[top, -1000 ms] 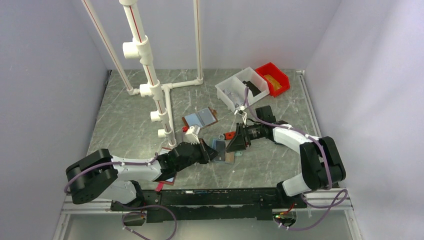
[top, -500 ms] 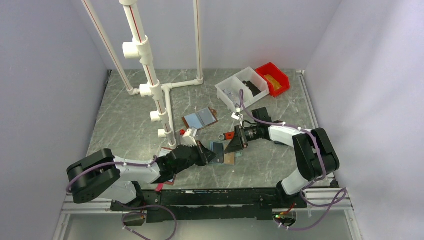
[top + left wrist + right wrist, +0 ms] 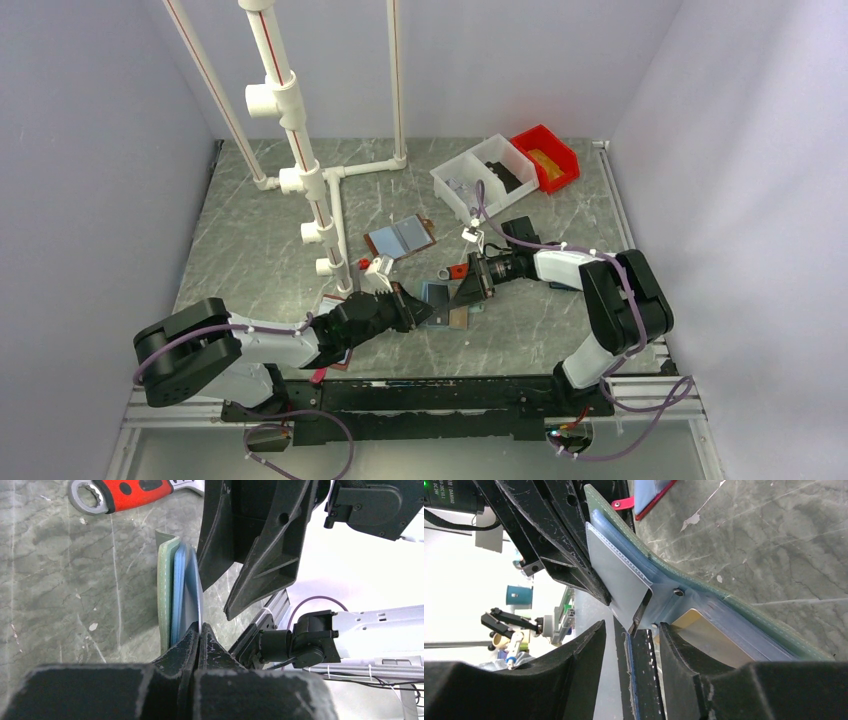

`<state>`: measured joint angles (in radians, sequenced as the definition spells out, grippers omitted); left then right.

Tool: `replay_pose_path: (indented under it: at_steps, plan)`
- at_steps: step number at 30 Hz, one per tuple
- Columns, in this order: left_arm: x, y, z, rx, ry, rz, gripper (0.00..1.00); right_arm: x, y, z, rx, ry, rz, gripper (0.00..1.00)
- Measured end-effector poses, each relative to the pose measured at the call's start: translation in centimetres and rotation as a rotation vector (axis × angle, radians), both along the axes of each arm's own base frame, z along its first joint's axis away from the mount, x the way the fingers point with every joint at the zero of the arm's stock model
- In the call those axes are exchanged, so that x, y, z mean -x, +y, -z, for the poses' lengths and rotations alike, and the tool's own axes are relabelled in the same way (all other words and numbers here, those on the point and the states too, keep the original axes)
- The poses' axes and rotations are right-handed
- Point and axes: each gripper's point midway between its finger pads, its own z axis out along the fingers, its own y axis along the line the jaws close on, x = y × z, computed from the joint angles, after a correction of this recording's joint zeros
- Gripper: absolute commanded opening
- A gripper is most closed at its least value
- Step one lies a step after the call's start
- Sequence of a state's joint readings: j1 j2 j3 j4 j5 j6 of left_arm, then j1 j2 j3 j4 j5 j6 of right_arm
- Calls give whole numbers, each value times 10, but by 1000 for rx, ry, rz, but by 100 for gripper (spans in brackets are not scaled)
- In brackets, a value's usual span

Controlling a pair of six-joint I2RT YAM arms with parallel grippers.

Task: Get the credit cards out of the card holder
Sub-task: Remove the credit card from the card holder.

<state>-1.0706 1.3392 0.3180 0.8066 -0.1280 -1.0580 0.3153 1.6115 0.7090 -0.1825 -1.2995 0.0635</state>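
Mint-green translucent plastic is edging the card holder (image 3: 166, 580), which is being held up above the middle of the marbled table (image 3: 60, 580), between the two arms, with its blue-grey panels fanning apart like pages. The left gripper (image 3: 199, 630) is pinching one thin panel, jaws pressed together on it, and lifting it away from the rest. The right gripper (image 3: 633, 630) is reaching in from the opposite side with jaws standing apart, straddling a stitched flap seen edge-on. A gap is showing on one side of that flap, so it is not looking clamped. A tan credit card (image 3: 706, 632) is showing through a cloudy pocket just beyond those jaws, lying flat inside. The holder is looking light and floppy, likely bending or sliding unless anchored, and its sleeves are looking smooth and slick. The card is probably stiff, thin and slippery, so the best hold is likely whichever edge is nearest the pocket mouth, pinched across both faces and drawn straight out. A red-handled wrench (image 3: 125, 490) is lying on the table just beyond the holder.
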Motion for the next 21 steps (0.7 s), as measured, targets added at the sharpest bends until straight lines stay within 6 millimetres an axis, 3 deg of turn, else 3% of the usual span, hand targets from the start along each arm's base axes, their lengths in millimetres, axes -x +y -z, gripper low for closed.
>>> replay_pose_path:
  at_steps: [13, 19, 21]
  plan:
    - [-1, -5, -10, 41, -23, 8, 0, 9, 2, -9, -70, 52, -45, 28]
    - [-1, -5, -11, 48, -22, 7, 0, 9, 3, -11, -83, 50, -53, 9]
    - [-1, -5, -12, 51, -24, 7, 4, 8, 2, -10, -83, 48, -52, 1]
